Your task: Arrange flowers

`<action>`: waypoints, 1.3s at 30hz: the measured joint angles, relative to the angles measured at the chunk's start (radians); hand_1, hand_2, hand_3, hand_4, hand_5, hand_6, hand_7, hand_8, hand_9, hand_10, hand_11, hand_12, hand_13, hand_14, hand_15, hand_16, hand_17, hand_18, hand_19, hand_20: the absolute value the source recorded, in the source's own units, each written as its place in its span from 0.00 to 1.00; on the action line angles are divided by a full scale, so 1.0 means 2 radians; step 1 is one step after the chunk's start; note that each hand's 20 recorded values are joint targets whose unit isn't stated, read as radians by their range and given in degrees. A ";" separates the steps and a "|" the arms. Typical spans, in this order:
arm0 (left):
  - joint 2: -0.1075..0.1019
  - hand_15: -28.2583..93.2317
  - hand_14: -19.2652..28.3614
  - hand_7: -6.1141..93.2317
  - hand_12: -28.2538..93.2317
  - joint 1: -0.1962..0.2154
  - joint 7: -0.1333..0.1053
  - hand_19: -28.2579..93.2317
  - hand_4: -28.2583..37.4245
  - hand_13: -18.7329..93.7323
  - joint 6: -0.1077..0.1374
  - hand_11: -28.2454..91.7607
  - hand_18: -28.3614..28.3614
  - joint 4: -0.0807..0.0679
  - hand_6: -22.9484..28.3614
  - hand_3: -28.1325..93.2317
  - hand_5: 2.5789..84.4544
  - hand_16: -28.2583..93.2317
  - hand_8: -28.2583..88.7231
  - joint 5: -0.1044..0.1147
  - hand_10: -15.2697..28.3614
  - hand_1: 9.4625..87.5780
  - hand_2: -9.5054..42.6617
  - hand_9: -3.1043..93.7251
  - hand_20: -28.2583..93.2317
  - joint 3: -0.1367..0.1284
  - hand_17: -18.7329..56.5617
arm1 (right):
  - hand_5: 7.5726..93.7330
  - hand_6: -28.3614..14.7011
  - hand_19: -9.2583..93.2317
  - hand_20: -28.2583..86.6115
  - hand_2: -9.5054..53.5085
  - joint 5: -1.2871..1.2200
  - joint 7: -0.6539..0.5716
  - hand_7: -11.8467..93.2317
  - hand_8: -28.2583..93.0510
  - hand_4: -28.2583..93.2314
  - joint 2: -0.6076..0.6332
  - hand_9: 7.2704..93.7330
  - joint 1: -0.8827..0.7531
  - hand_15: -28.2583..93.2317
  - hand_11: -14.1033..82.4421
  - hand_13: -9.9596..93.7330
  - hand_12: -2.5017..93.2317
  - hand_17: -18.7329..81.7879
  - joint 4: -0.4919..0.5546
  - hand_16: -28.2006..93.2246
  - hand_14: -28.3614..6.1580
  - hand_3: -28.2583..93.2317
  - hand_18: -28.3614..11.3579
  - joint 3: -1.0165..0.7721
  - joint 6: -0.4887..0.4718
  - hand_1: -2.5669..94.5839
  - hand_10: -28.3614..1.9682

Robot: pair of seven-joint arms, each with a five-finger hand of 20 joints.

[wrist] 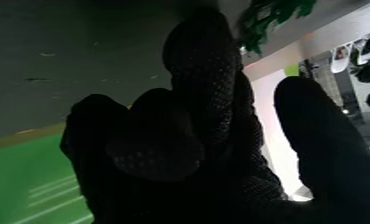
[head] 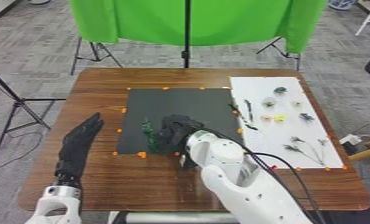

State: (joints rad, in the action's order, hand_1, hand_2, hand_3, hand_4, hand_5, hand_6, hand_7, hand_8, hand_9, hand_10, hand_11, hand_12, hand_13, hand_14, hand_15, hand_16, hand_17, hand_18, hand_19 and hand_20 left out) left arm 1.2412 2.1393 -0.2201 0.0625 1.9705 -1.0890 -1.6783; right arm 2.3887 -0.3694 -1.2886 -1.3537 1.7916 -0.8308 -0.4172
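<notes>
My left hand (head: 76,145) is over the table's left side, its fingers straight. Over the lower middle of the black mat (head: 186,97) is my right hand (head: 176,131). Just to its left a dark green leafy sprig (head: 148,127) lies on the mat, its lower part close to the hand. In the right wrist view the right hand (wrist: 204,100) has loosely bent fingers, some longer than others, and no stem is visible between them. Green leaves (wrist: 275,19) show beyond its longest finger. The white sheet (head: 252,87) holds small flowers, a yellow one (head: 279,118) and dark stems (head: 244,116).
Orange tape pieces (head: 141,154) mark the mat's border. Grey-green branching stems (head: 308,148) lie on the sheet's lower part, right of my right forearm. Black cables run along that forearm. A green cloth (head: 146,20) hangs behind the brown table (head: 101,77).
</notes>
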 measured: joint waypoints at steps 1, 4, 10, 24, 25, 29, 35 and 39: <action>0.000 0.29 0.65 0.11 0.34 0.000 0.001 0.24 0.08 0.40 0.000 0.29 0.65 0.000 0.48 0.80 0.49 0.23 0.19 0.000 0.60 0.12 0.06 0.45 0.34 0.000 0.26 | 0.82 0.54 1.00 0.78 0.46 -0.002 -0.002 0.24 0.17 0.37 0.000 0.97 0.000 0.77 0.58 0.97 0.31 0.88 0.002 0.50 0.64 0.79 0.39 0.000 -0.005 0.18 0.49; 0.000 0.29 0.65 0.11 0.34 0.001 0.003 0.24 0.08 0.40 0.000 0.29 0.65 0.000 0.48 0.80 0.49 0.23 0.19 0.000 0.60 0.12 0.06 0.45 0.34 0.000 0.26 | 0.82 0.54 1.00 0.78 0.46 -0.017 -0.009 0.24 0.17 0.37 0.000 0.97 0.000 0.77 0.58 0.97 0.31 0.88 0.011 0.50 0.64 0.79 0.39 0.001 -0.024 0.18 0.49; 0.002 0.29 0.65 0.11 0.34 0.001 0.004 0.24 0.08 0.40 -0.002 0.29 0.65 0.000 0.48 0.80 0.49 0.23 0.19 0.000 0.60 0.12 0.06 0.45 0.34 0.000 0.26 | 0.81 0.55 1.00 0.78 0.45 -0.042 -0.011 0.24 0.17 0.37 -0.003 0.96 0.000 0.77 0.58 0.97 0.31 0.88 0.017 0.51 0.64 0.79 0.39 0.009 -0.035 0.20 0.49; 0.005 0.29 0.65 0.11 0.34 0.000 0.004 0.24 0.08 0.40 -0.004 0.29 0.65 0.000 0.48 0.80 0.49 0.23 0.19 0.000 0.60 0.12 0.06 0.45 0.35 0.002 0.26 | 0.78 0.55 1.00 0.78 0.43 -0.078 -0.011 0.23 0.17 0.37 -0.028 0.96 0.001 0.77 0.58 0.97 0.31 0.87 0.004 0.50 0.63 0.80 0.38 0.017 -0.040 0.21 0.49; 0.005 0.29 0.65 0.11 0.34 0.000 0.004 0.24 0.08 0.40 -0.004 0.29 0.65 0.000 0.48 0.80 0.49 0.23 0.19 0.000 0.60 0.12 0.06 0.45 0.35 0.002 0.26 | 0.78 0.55 1.00 0.78 0.43 -0.083 -0.013 0.23 0.17 0.37 -0.029 0.96 0.001 0.77 0.58 0.97 0.31 0.87 0.004 0.50 0.63 0.80 0.38 0.018 -0.040 0.21 0.49; 0.006 0.29 0.65 0.11 0.34 -0.002 0.004 0.24 0.08 0.41 -0.005 0.29 0.65 -0.001 0.48 0.80 0.49 0.23 0.19 0.000 0.60 0.12 0.06 0.45 0.35 0.004 0.26 | 0.78 0.55 1.00 0.79 0.43 -0.102 -0.019 0.24 0.17 0.37 -0.030 0.96 0.001 0.77 0.58 0.97 0.31 0.87 0.004 0.50 0.63 0.80 0.37 0.019 -0.041 0.20 0.49; 0.007 0.29 0.65 0.11 0.34 -0.003 0.005 0.24 0.08 0.41 -0.006 0.29 0.65 -0.001 0.48 0.80 0.49 0.23 0.19 0.000 0.60 0.12 0.06 0.46 0.35 0.004 0.26 | 0.80 0.56 1.00 0.79 0.37 -0.120 -0.025 0.26 0.18 0.37 -0.028 0.96 -0.001 0.78 0.59 0.97 0.31 0.87 0.008 0.50 0.63 0.80 0.37 0.017 -0.039 0.22 0.49; 0.008 0.29 0.65 0.12 0.34 -0.004 0.005 0.24 0.08 0.41 -0.007 0.30 0.65 -0.001 0.48 0.80 0.50 0.23 0.19 0.000 0.60 0.12 0.06 0.46 0.35 0.004 0.27 | 0.81 0.56 1.00 0.77 0.35 -0.162 -0.033 0.28 0.19 0.32 -0.012 0.94 -0.010 0.77 0.57 0.95 0.32 0.86 0.030 0.50 0.63 0.80 0.37 0.003 -0.038 0.24 0.48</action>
State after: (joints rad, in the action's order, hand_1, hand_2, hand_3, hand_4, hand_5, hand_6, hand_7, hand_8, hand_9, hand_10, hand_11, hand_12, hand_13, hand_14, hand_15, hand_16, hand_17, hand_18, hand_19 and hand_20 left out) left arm 1.2571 2.1305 -0.2107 0.0490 1.9695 -1.0884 -1.6705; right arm 2.0653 -0.4362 -1.3128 -1.3738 1.8519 -0.8246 -0.4931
